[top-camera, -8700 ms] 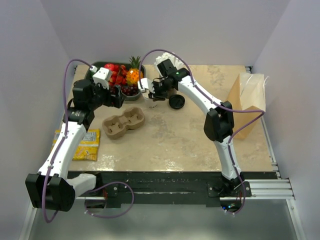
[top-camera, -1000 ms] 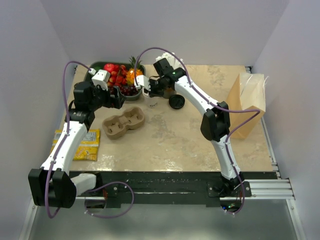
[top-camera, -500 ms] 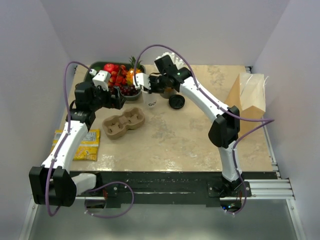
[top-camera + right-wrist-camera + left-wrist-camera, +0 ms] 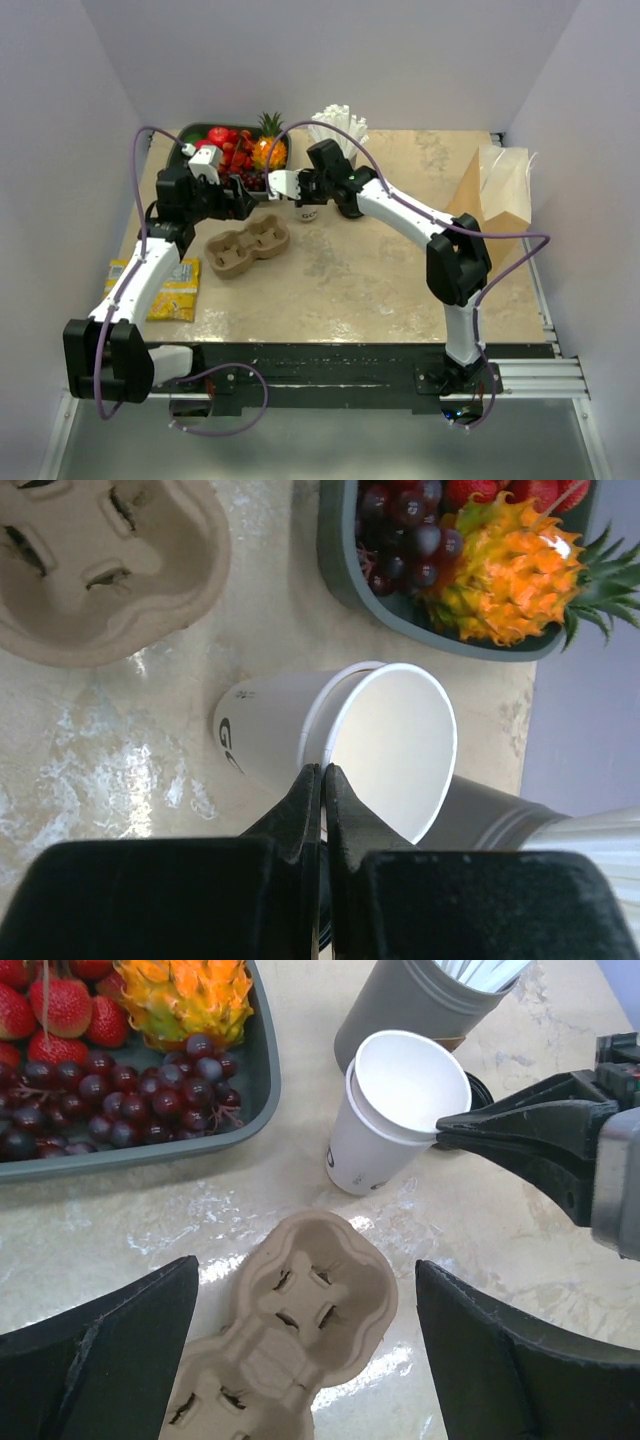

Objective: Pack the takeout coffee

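Coffee cup (image 4: pixel 395 1110): white, lidless, tilted, just beyond the pulp carrier (image 4: pixel 290 1340) and beside the fruit tray (image 4: pixel 262 1070). The right hand (image 4: pixel 322 770) is clenched on one side of the rim only. The left hand (image 4: pixel 305 1265) is spread wide and empty above the carrier. Risks: the thin paper wall may buckle or slip from the pinch. The doubled rim suggests nested cups, so the outer one could drop.

You have bright, even light from above, with only soft shadows in every view. The table (image 4: pixel 480 1250) gives white glare beside the pulp carrier (image 4: pixel 300 1310). The left fingers (image 4: pixel 90 1360) look dark and slightly blurred.
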### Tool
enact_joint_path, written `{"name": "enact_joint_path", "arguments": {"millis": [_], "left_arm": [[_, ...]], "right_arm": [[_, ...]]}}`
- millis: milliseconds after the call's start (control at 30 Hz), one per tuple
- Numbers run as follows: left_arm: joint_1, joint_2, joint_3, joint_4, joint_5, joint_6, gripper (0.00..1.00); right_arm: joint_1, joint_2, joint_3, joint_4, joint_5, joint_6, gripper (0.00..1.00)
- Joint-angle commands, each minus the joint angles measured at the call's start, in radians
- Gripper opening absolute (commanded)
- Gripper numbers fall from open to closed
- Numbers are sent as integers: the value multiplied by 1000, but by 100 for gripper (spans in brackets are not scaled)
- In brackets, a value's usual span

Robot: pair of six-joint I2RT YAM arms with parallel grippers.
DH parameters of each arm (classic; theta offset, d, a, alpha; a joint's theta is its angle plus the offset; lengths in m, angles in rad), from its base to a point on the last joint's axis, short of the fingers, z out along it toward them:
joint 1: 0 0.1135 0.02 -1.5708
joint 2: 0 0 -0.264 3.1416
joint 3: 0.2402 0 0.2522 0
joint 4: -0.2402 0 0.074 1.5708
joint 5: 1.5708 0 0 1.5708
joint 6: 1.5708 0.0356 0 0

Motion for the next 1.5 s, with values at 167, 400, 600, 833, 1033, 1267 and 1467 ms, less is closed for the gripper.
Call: {"name": "enact_joint_path", "arguments": {"millis": [167,400,600,833,1033,1267,1467], "left_arm": [[9,71,2,126,9,-129,92],[7,240,47,249,13,-423,94],[7,427,140,291,59,-509,94],[12,439,182,281,88,-488,93],[22,367,171,282,104,-444,94],[27,280,200,216,81,-301,94],[29,240,220,157,50,-215,94]], "right_arm": [[17,-97,-7,211,32,97,0],[27,-51,45,187,52,94,0],[33,-28,108,150,74,85,0],[39,-70,226,75,104,71,0],[43,-168,248,-65,66,46,0],[41,-424,-78,-172,-21,-30,0],[41,-620,-462,-59,-21,-90,0]]}}
